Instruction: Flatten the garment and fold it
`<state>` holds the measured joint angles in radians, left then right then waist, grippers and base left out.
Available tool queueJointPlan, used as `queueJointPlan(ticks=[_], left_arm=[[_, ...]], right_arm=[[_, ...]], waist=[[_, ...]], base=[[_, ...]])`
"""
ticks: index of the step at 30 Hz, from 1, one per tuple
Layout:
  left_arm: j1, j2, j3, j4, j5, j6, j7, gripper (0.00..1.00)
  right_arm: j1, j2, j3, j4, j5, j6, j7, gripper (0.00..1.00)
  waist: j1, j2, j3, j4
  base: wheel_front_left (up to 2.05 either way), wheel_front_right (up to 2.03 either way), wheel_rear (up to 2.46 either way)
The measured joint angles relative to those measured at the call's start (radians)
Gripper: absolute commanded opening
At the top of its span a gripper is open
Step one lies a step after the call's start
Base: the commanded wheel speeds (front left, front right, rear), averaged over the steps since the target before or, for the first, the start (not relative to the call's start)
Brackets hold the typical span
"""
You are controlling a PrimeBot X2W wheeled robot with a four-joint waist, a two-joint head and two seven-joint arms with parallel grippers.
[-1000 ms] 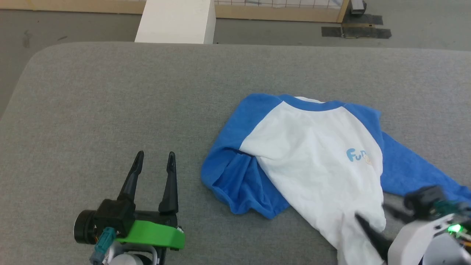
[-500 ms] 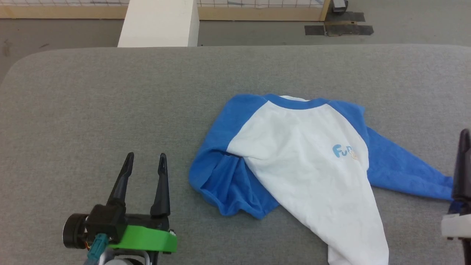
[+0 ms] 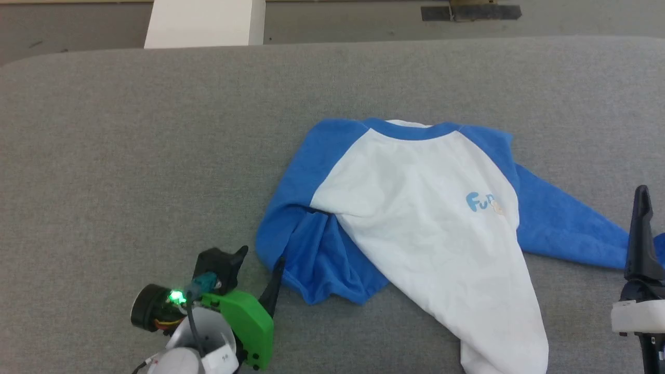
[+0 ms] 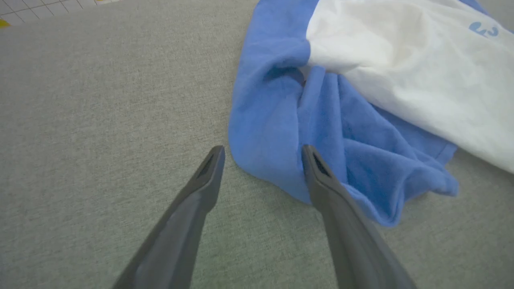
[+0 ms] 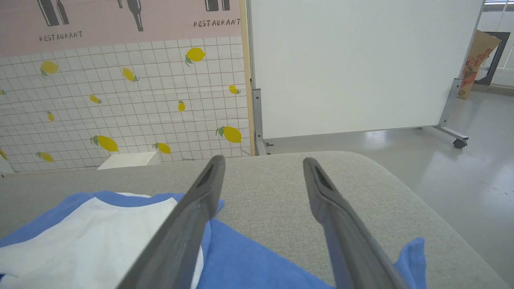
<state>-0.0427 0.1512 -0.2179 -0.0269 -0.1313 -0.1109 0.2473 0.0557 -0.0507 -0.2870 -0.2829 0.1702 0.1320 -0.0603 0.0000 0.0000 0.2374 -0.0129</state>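
Note:
The garment lies on the grey table, white front up, small light-blue logo showing. Its blue sleeve on the left is bunched; the other blue sleeve stretches out to the right. My left gripper is open at the bunched sleeve's edge. In the left wrist view the left gripper straddles the blue fold of the garment, one finger over the cloth. My right gripper is open above the right sleeve of the garment; one of its fingers stands at the right edge.
The grey padded table has rounded far corners. A white block stands beyond its far edge, with dark tape on the floor. The right wrist view shows a lemon-print wall and a wheeled white panel.
The head camera has shifted. My left gripper has turned and moved right to the bunched sleeve's edge. My right gripper left the white hem and now stands upright at the right edge.

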Motion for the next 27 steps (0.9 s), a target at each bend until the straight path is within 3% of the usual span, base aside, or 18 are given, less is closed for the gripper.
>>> queueJointPlan(ticks=[8,9,10,11,19,27], left_arm=[[-0.052,0.009,-0.055,0.031,-0.047,-0.009,0.188,1.00],[-0.059,0.007,-0.054,0.036,-0.053,-0.009,0.192,0.79],[-0.068,0.004,-0.054,0.041,-0.060,-0.008,0.192,0.44],[-0.076,0.002,-0.053,0.046,-0.061,-0.001,0.186,0.00],[-0.061,-0.027,0.007,0.042,-0.085,0.076,0.111,0.00],[0.036,0.087,0.152,-0.160,-0.066,0.154,0.080,0.00]], right_arm=[[-0.020,0.000,0.028,0.018,0.017,0.000,-0.002,1.00],[-0.023,0.000,0.029,0.020,0.017,0.000,-0.002,1.00],[-0.027,0.000,0.031,0.023,0.017,0.000,-0.002,1.00],[-0.033,0.000,0.033,0.026,0.018,0.000,-0.003,1.00],[-0.039,0.000,0.032,0.058,0.022,0.000,-0.008,1.00],[-0.028,0.000,0.027,0.067,0.025,0.000,-0.006,1.00]], waist=[[0.0000,0.0000,0.067,0.000],[0.0000,0.0000,0.073,0.000],[0.0000,0.0000,0.080,0.000],[0.0000,0.0000,0.086,-0.001],[0.0000,0.0000,0.060,0.006],[0.0000,0.0000,0.000,0.044]], base=[[0.00,0.00,0.00],[0.00,0.00,0.00],[0.00,0.00,0.00],[0.00,0.00,0.00],[0.00,0.00,0.00],[0.00,0.00,0.00]])
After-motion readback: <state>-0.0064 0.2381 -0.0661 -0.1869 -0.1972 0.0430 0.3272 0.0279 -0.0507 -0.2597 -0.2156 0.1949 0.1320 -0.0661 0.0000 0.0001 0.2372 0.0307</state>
